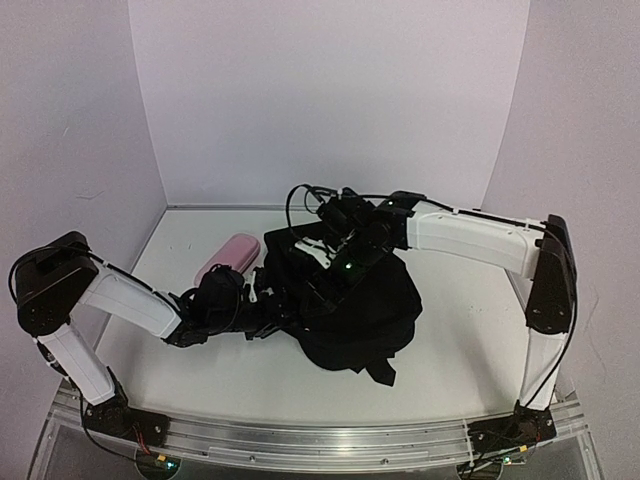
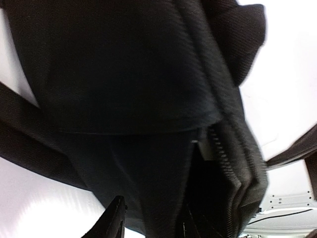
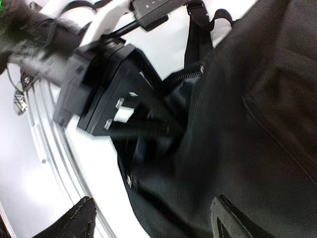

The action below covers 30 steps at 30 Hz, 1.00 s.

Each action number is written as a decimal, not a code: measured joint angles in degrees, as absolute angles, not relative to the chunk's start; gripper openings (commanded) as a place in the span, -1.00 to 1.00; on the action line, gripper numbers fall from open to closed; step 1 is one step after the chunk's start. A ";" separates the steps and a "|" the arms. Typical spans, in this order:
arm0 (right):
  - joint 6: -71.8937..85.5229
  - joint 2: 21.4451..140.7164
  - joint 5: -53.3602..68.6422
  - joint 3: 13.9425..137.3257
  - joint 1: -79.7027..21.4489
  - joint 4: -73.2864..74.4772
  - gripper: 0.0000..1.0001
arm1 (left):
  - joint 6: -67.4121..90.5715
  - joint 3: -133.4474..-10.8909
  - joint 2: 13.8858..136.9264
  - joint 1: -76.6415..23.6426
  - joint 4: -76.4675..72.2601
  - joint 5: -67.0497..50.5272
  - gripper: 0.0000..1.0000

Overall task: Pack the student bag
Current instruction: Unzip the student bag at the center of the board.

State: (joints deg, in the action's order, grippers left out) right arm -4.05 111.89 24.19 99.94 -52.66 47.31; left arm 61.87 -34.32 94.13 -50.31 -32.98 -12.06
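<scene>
Top external: pink pencil case (image 1: 227,256) lies outside the student bag (image 1: 375,315); packing judged unstarted. Right gripper (image 3: 151,215) spread wide. Left gripper (image 1: 262,299) at bag edge, grip cannot be told.

Pencil case (image 1: 227,258): pink, oblong, lying flat (long axis angled), left of centre.
Counter (image 1: 470,330): white, carrying the case.

Black student bag (image 1: 365,315); pink pencil case (image 1: 226,258).

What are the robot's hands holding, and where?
The left gripper pinches the black backpack at its zip edge; the right gripper is open, holding nothing.
</scene>
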 measured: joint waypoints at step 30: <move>-4.71 115.89 18.13 104.85 -47.28 50.25 -1.00 | 62.21 -33.31 93.19 -48.39 -29.71 -10.56 0.27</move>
